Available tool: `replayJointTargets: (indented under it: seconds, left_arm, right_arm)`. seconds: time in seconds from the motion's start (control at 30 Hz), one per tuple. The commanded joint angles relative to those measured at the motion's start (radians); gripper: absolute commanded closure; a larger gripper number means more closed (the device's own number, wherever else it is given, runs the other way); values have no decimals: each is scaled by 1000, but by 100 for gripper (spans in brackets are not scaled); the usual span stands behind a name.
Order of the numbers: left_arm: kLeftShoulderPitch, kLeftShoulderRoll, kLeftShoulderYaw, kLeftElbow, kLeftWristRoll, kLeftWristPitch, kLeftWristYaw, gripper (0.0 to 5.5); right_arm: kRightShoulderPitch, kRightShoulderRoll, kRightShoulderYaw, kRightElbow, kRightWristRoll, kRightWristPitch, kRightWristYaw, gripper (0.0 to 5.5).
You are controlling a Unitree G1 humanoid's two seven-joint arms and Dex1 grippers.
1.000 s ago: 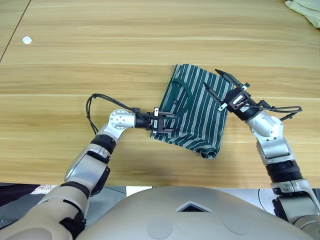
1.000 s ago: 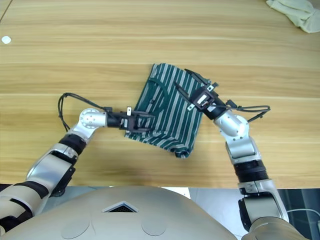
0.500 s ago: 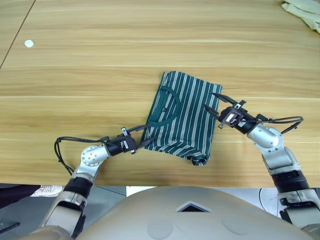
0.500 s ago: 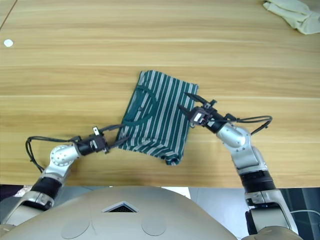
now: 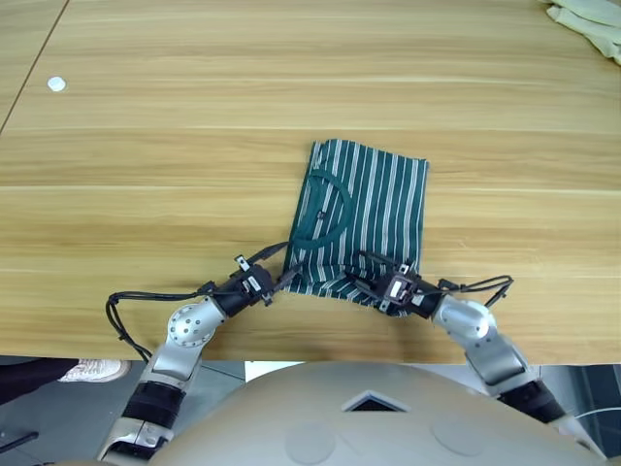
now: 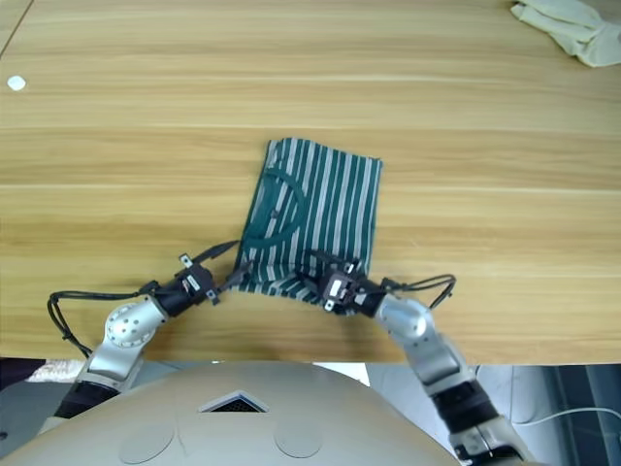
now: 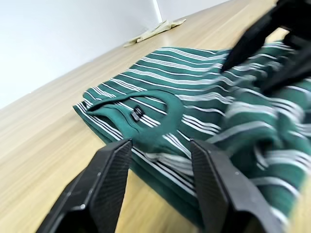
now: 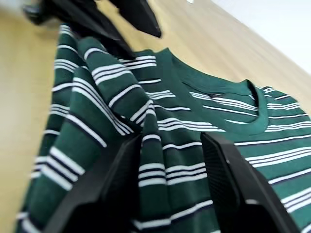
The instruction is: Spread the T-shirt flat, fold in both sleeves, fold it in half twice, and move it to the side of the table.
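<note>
Pale cloth (image 5: 588, 19) cut by edge, T-shirt (image 5: 364, 209) hem behind right gripper (image 5: 374, 278)

Head stereo pair overhead; wrist cams low, close, facing T-shirt (image 5: 361, 216).

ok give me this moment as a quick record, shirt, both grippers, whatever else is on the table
T-shirt: green striped, folded, on the wooden table, collar showing
left gripper: open, at its near left corner
right gripper: open, at its near edge, cloth bunched between the fingers
other: pale cloth at the table's far right corner
</note>
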State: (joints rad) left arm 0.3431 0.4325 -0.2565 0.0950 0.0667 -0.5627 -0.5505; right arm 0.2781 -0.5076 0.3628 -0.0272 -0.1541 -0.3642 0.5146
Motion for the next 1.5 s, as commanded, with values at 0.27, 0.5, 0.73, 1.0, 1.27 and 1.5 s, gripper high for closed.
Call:
replayJointTargets:
  seconds: [0.27,0.5,0.73,1.0,1.27,1.5]
  left_arm:
    - [-2,47,1,48,-75,-61,-72,330]
    - [6,151,94,-65,-452,-75,-285,330]
    - [-42,242,196,44,-371,-74,-357,330]
    - [71,424,154,11,66,-163,-347,306]
    - [29,394,-35,-95,178,-212,-343,245]
    - [-137,310,-150,27,256,-312,-273,245]
  right_arm:
    - [24,-96,73,179,14,-173,114,330]
    - [40,-172,-76,-133,516,-256,243,330]
    - [73,-192,-298,-107,511,-236,209,330]
    - [467,-337,-535,-46,-214,-334,40,307]
    - [551,-352,-498,-167,-308,-345,57,217]
    - [463,-351,-381,-172,-319,-343,57,217]
